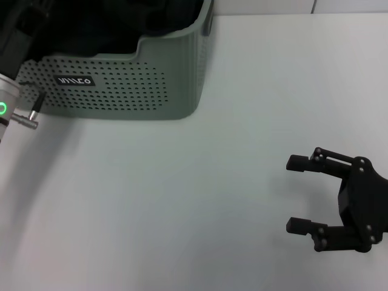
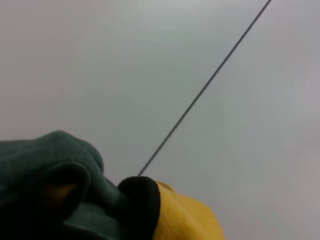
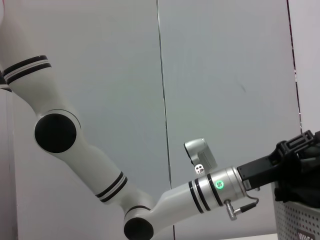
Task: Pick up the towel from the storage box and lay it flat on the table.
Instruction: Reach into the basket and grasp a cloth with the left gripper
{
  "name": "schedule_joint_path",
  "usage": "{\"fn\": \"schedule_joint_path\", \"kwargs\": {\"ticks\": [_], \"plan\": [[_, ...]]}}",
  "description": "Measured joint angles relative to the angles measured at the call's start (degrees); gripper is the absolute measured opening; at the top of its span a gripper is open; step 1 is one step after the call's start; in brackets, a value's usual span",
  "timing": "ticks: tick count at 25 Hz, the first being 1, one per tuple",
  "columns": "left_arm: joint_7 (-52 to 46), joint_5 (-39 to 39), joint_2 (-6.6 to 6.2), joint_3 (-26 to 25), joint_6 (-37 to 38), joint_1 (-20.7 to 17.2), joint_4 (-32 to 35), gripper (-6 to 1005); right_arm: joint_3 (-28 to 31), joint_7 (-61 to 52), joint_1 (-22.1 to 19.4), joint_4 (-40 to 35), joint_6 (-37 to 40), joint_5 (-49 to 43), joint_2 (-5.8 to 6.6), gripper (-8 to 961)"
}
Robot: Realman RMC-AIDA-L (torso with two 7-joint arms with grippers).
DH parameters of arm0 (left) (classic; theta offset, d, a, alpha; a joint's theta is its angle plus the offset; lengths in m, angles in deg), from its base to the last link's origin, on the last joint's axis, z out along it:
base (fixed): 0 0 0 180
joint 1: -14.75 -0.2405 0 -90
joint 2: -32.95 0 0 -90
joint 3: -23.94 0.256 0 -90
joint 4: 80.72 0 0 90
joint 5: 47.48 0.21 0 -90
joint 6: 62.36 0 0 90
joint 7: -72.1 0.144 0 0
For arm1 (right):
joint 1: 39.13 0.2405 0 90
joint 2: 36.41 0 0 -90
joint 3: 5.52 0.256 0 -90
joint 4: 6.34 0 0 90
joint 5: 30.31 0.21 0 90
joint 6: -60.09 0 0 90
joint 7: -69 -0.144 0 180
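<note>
Both grippers: left [image 3: 300,160] in storage box [image 1: 121,79] (towel [image 2: 65,200] close), right [image 1: 297,194] open.

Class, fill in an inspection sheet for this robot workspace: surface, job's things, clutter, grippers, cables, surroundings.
Surface: white table, bare in front of the box.
Job's things: storage box at the far left; towel, green and yellow, bunched close to the left wrist camera.
Clutter: nothing seen.
Grippers: right gripper open, over the table; left gripper reaching into the box, fingers hidden.
Cables: short lead on the left wrist.
Surroundings: pale wall panels.
</note>
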Motion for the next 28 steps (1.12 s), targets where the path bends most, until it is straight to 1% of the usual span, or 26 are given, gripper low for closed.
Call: {"fn": "schedule_joint_path", "kwargs": {"ticks": [7, 15, 19, 28], "plan": [[-2.5, 0.3, 0.19, 0.2, -0.2, 0.7, -0.1, 810, 0.0, 0.5, 0.1, 0.6, 0.0, 0.0, 0.0, 851], [-3.7, 0.4, 0.53, 0.6, -0.5, 0.5, -0.9, 803, 0.0, 0.7, 0.5, 0.8, 0.0, 0.1, 0.0, 851], [-5.3, 0.5, 0.61, 1.9, -0.7, 1.3, -1.0, 799, 0.0, 0.7, 0.7, 0.8, -0.1, 0.1, 0.0, 851], [-5.5, -1.2, 0.84, 1.8, -1.0, 2.5, -0.8, 791, 0.1, 1.2, 0.9, 1.7, -0.3, 0.1, -0.12, 850]]}}
